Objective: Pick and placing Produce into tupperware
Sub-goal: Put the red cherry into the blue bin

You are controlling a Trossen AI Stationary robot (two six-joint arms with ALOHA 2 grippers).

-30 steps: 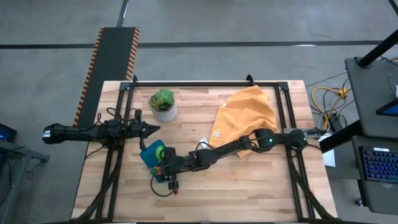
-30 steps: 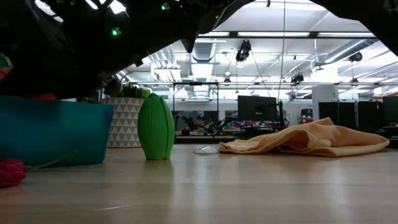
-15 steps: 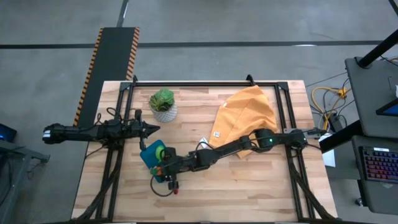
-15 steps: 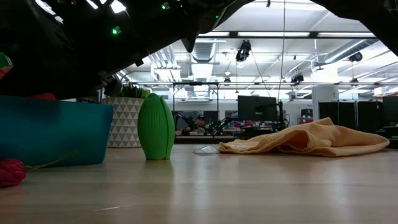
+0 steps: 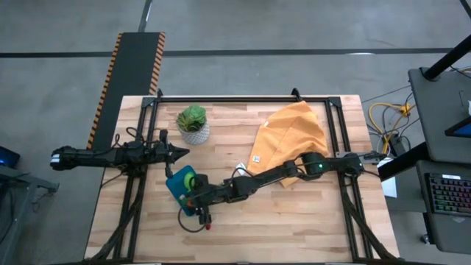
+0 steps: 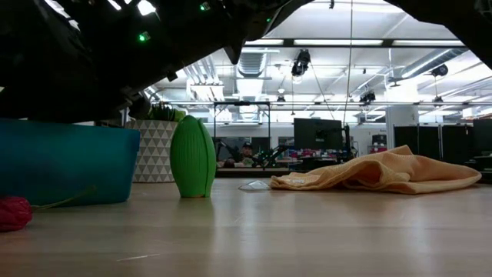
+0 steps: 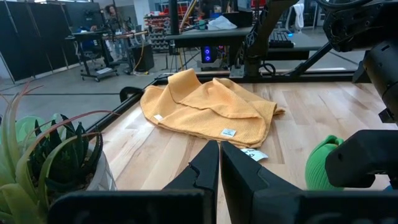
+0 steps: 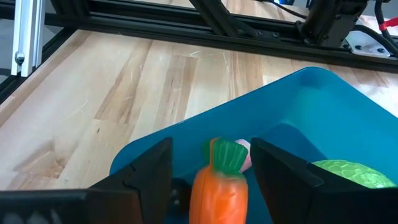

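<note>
Shallow teal-blue plastic container (image 8: 298, 118) on wooden table; inside, upright orange toy carrot with green top (image 8: 219, 183), textured green toy vegetable (image 8: 348, 172); small red toy fruit (image 6: 14, 212) lying just outside

Layout of the table top. The tupperware (image 5: 179, 185) lies toward the table's left-front part, with the potted plant (image 5: 193, 122) behind it and the cloth (image 5: 292, 138) well apart to its right — toward the rear. A carrot (image 8: 218, 186) and a leafy vegetable (image 8: 347, 173) lie in the tupperware. An upright pod-shaped vegetable (image 6: 192, 158) stands just beside the container; a small fruit (image 6: 13, 213) lies on the table before it.
</note>
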